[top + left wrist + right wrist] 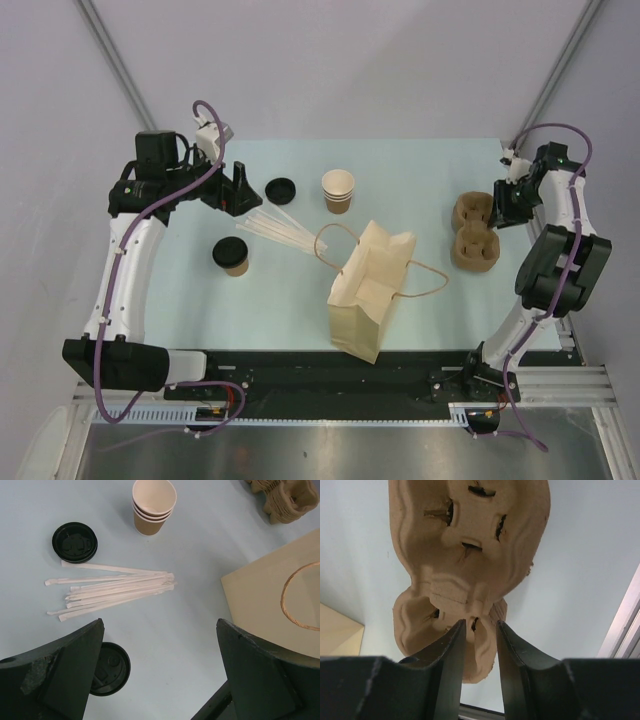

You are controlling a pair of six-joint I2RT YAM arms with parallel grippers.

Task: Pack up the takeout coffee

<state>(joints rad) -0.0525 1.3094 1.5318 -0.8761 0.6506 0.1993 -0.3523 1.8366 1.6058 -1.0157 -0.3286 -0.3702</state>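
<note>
The takeout coffee (231,255), a small brown cup with a black lid, stands upright at the left of the table. In the left wrist view its lid (107,667) peeks out beside my left finger. My left gripper (240,190) (160,625) hangs open above the table behind the cup, with nothing between its fingers. The brown paper bag (368,288) (260,605) stands upright in the middle. My right gripper (497,212) (480,622) is at the far right, its jaws part open at a ridge of the pulp cup carrier (474,232) (470,530).
A stack of lidless brown cups (338,190) (152,507) and a loose black lid (281,190) (75,541) stand at the back. Several wrapped straws (280,232) (115,592) fan out between the lid and the bag. A metal rail (625,625) runs along the table's right edge.
</note>
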